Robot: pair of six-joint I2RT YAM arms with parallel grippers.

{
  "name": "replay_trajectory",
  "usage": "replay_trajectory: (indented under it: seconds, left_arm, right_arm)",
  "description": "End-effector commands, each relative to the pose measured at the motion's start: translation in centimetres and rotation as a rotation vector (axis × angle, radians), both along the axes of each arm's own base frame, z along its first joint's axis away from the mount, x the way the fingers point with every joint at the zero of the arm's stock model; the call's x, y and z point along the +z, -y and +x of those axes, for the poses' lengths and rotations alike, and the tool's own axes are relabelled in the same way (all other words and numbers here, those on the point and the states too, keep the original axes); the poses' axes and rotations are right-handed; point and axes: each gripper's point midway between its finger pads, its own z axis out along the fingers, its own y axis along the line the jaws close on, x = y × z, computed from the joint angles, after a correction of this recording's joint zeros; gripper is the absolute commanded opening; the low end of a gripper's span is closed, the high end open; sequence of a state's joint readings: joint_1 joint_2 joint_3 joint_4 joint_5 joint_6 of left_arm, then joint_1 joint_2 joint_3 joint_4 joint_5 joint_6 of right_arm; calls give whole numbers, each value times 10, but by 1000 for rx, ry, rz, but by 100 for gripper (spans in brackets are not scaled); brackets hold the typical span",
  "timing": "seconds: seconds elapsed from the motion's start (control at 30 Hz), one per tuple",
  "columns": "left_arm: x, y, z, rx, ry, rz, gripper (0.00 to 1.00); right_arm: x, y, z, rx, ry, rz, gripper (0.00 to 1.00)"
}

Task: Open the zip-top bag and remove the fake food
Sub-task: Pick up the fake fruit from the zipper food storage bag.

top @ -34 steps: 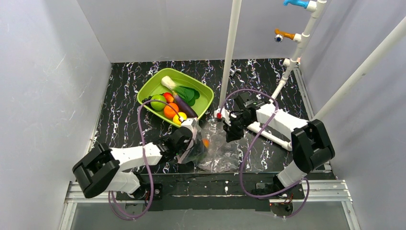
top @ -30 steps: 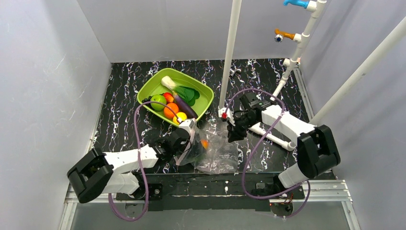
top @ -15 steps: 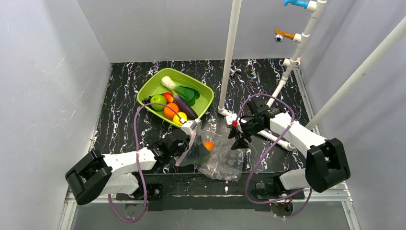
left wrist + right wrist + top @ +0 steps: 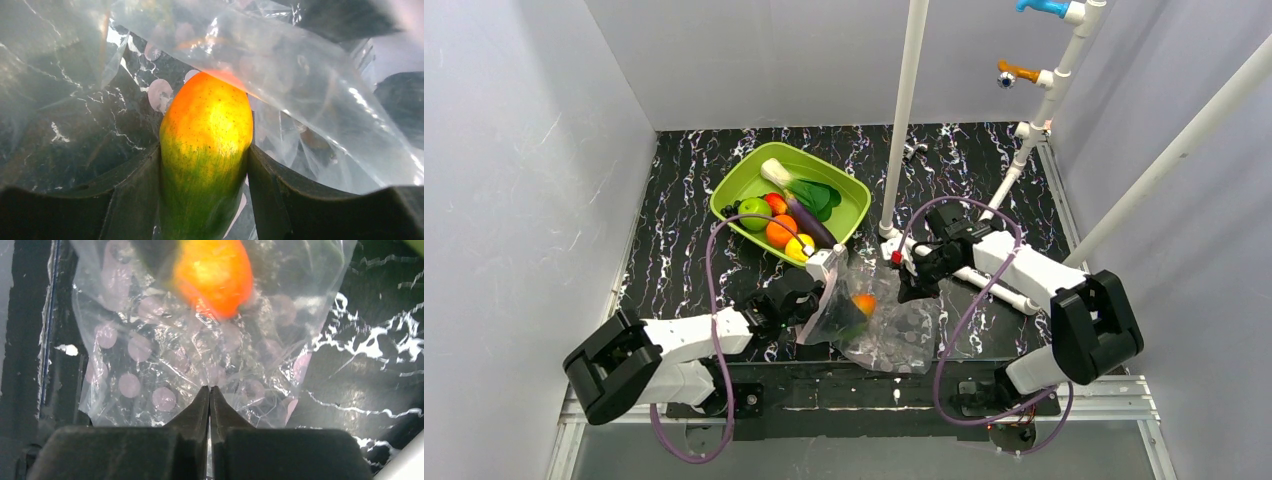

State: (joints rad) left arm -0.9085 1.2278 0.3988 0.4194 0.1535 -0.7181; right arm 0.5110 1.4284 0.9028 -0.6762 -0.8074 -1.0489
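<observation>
The clear zip-top bag (image 4: 894, 325) lies crumpled on the black marbled table in front of the arms. My left gripper (image 4: 842, 306) reaches into its mouth and is shut on a piece of fake food, an orange-to-green fruit (image 4: 205, 145), held between both fingers (image 4: 135, 195). That fruit (image 4: 862, 303) shows through the plastic (image 4: 150, 350). My right gripper (image 4: 209, 388) has its jaws pressed together, pinching the film at the bag's far right edge (image 4: 907, 288). Other fake food fills the green tray (image 4: 734, 180): a green apple (image 4: 754, 212), an orange (image 4: 780, 230), a lemon (image 4: 799, 245), an eggplant (image 4: 812, 225).
A white upright pipe (image 4: 902, 110) stands just behind the bag, its foot (image 4: 887, 232) near my right gripper. Another white pipe (image 4: 999, 288) lies on the table under the right arm. Pipes with blue and orange taps (image 4: 1021, 72) rise at the back right. Grey walls enclose the table.
My right gripper swung toward the near side, opened, then came back up to the bag's far right edge and shut there. The bag shifted slightly right. The left gripper kept hold of the fruit.
</observation>
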Motion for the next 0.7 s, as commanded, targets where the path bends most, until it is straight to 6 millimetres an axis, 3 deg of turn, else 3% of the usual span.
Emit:
replay_trajectory:
  seconds: [0.0, 0.3, 0.67]
  left_arm:
    - [17, -3, 4, 24, 53, -24, 0]
    - [28, -33, 5, 90, 122, 14, 0]
    - [47, -65, 9, 157, 213, 55, 0]
  right_arm:
    - [5, 1, 22, -62, 28, -62, 1]
    - [1, 38, 67, -279, 137, -138, 1]
    - [-2, 52, 71, -313, 116, -142, 1]
